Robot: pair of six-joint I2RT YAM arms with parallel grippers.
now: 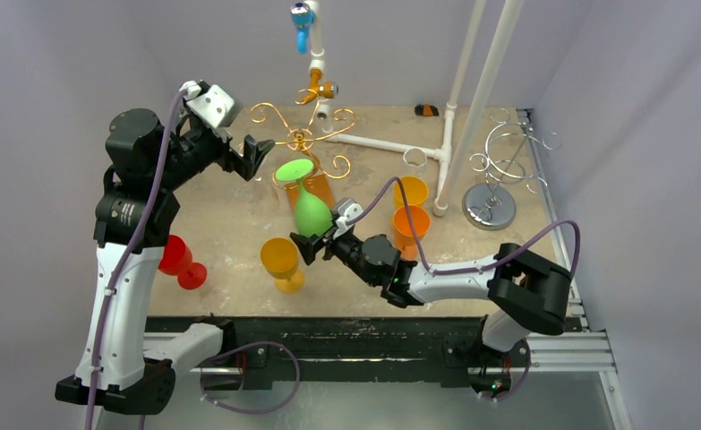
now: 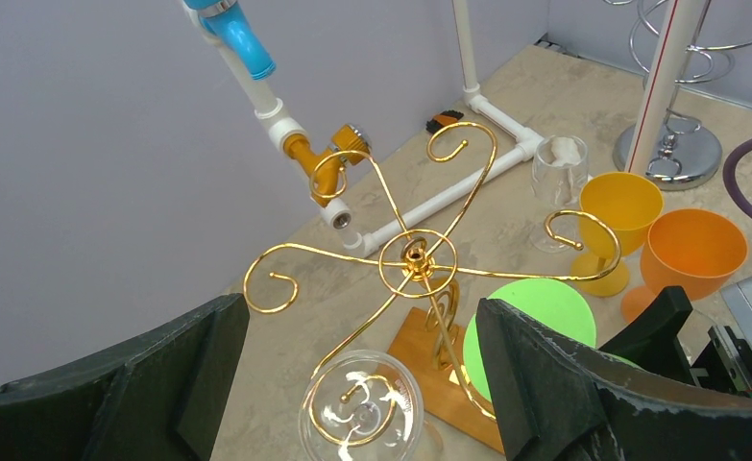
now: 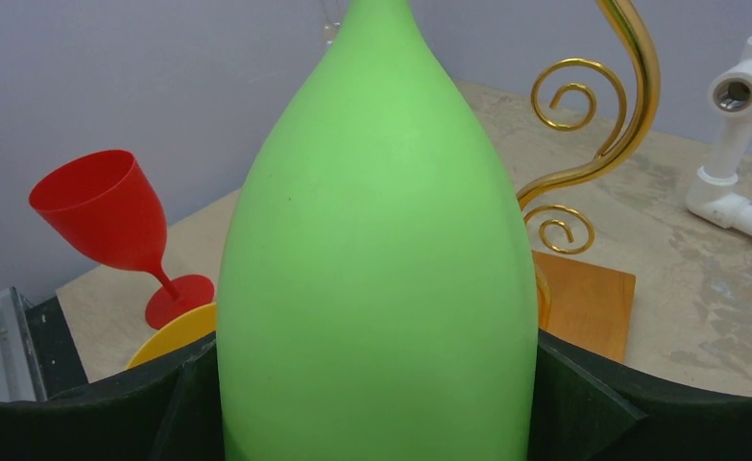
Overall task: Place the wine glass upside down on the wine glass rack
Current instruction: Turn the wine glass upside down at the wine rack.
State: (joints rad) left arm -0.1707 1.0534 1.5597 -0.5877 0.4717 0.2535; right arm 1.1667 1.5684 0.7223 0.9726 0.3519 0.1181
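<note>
The green wine glass (image 1: 311,213) is upside down, its round foot (image 1: 294,170) up at the gold wine glass rack (image 1: 302,139). My right gripper (image 1: 315,237) is open around its bowl (image 3: 372,240), a finger at each side. From the left wrist the green foot (image 2: 530,327) sits just below a gold arm (image 2: 583,274); whether it rests on that arm I cannot tell. My left gripper (image 1: 252,157) hovers open over the rack's left side with nothing between its fingers. A clear glass (image 2: 362,408) hangs upside down on a rack arm below it.
A red glass (image 1: 178,262) and a yellow glass (image 1: 281,260) stand near the front. Orange (image 1: 409,224), yellow (image 1: 410,191) and clear (image 1: 414,159) glasses stand right of the rack. A white pipe frame (image 1: 472,90) and a silver rack (image 1: 499,170) are at the back right.
</note>
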